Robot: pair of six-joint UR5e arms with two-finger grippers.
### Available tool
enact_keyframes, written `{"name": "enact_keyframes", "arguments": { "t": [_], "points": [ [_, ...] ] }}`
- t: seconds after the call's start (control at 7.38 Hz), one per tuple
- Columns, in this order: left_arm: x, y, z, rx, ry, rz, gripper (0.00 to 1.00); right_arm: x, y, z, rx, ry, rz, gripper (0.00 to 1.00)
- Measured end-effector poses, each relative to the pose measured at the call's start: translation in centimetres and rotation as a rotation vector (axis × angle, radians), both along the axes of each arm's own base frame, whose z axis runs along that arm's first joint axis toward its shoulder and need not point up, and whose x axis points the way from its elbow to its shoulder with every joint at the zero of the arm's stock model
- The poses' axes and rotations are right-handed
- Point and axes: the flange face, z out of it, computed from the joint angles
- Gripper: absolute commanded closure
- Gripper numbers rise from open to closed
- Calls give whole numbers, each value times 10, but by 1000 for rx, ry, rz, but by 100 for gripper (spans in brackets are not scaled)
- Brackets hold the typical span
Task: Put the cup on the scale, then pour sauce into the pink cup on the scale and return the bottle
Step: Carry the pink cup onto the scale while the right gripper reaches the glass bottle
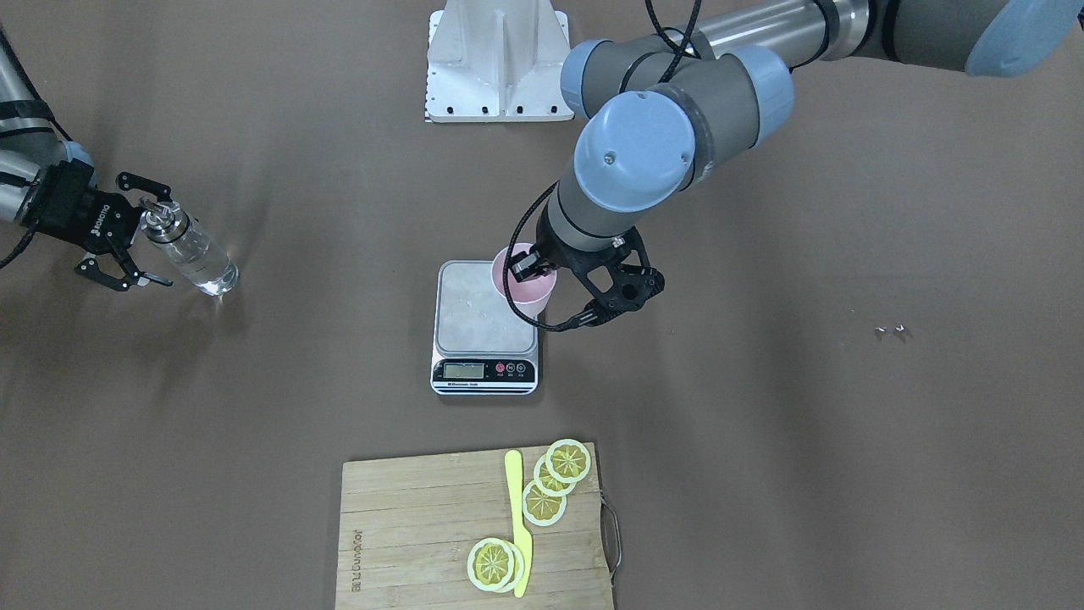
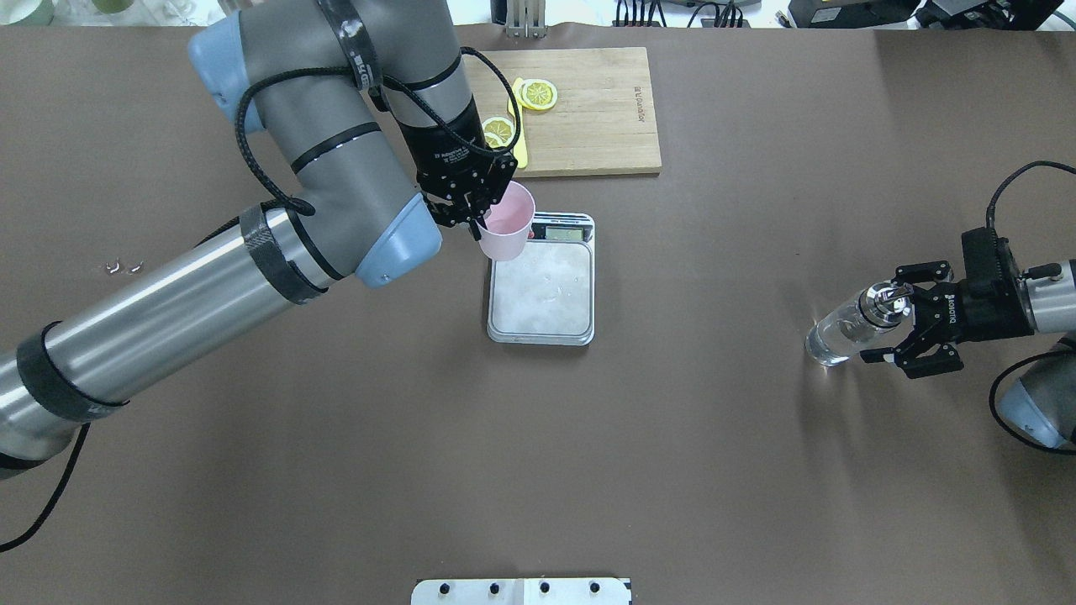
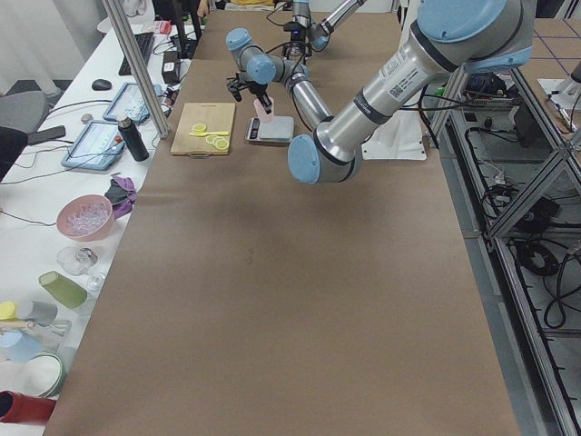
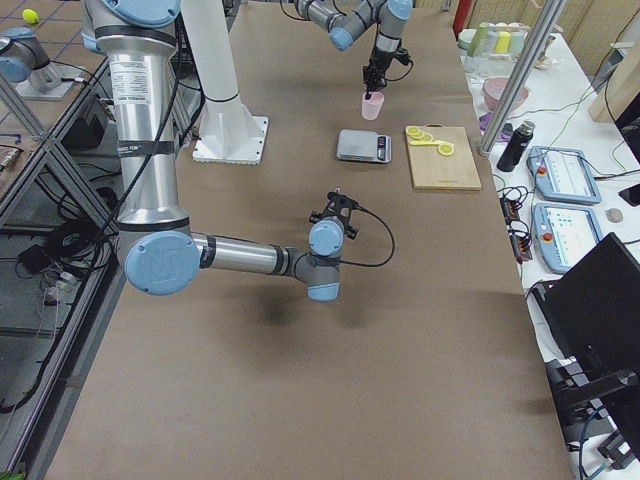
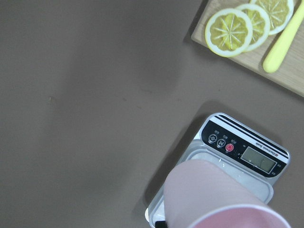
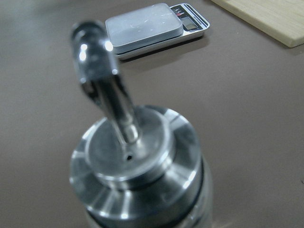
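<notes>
- The cup [image 2: 507, 220] is pinched at its rim by the left gripper [image 2: 477, 217], one finger inside, and is held above the far left corner of the scale [image 2: 542, 290].
- Clear sauce [image 2: 828, 343] is seen in the bottle [image 2: 849, 328], which is stood on the table well to the right.
- The right gripper [image 2: 887, 318] is spread either side of the bottle's metal top and is held at a slant.

You've got the brown table [image 2: 714, 470] carrying the scale [image 2: 541, 290] at centre, the cutting board [image 2: 601, 109] just beyond it, and the bottle [image 2: 841, 336] standing well off to the right.
</notes>
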Motion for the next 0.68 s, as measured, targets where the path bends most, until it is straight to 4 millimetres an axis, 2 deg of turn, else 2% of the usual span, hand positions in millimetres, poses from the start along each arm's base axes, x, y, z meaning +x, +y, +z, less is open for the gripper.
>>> {"name": "enact_keyframes", "arguments": {
  "t": [0.27, 0.68],
  "points": [
    [37, 11, -12, 14, 5, -26, 93, -4, 8, -1, -17, -24, -16, 0],
    [70, 25, -27, 35, 10, -26, 93, -5, 13, 2, -15, -35, -25, 1]
  ]
}}
